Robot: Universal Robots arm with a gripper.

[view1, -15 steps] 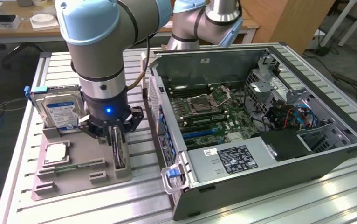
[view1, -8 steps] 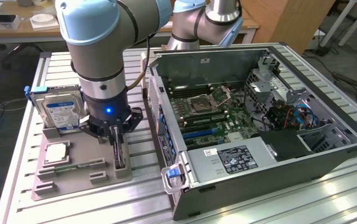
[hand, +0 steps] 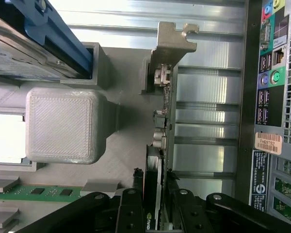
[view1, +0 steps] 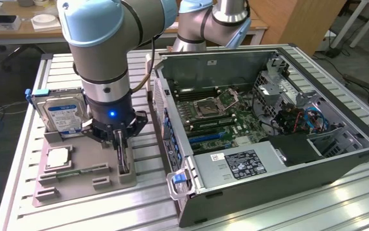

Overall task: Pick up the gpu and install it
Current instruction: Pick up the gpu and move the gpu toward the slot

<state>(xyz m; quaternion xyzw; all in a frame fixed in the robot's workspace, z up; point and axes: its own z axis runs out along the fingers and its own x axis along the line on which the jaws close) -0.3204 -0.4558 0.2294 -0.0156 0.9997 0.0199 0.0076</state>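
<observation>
The pick-up step is judged to be in hand; the gpu (view1: 125, 162) (hand: 161, 131) is seen standing on edge in a slot of the grey holder (view1: 75, 190) (hand: 121, 145), on the side facing the open computer case (view1: 268, 185), away from the worktop (view1: 107, 214) edge on the exterior view's left; the pincer (view1: 121, 142) (hand: 154, 175) is clamped across the card's upper edge; nothing is yet lifted; a straight pull out of the slot, without tilt, would be called for.
</observation>
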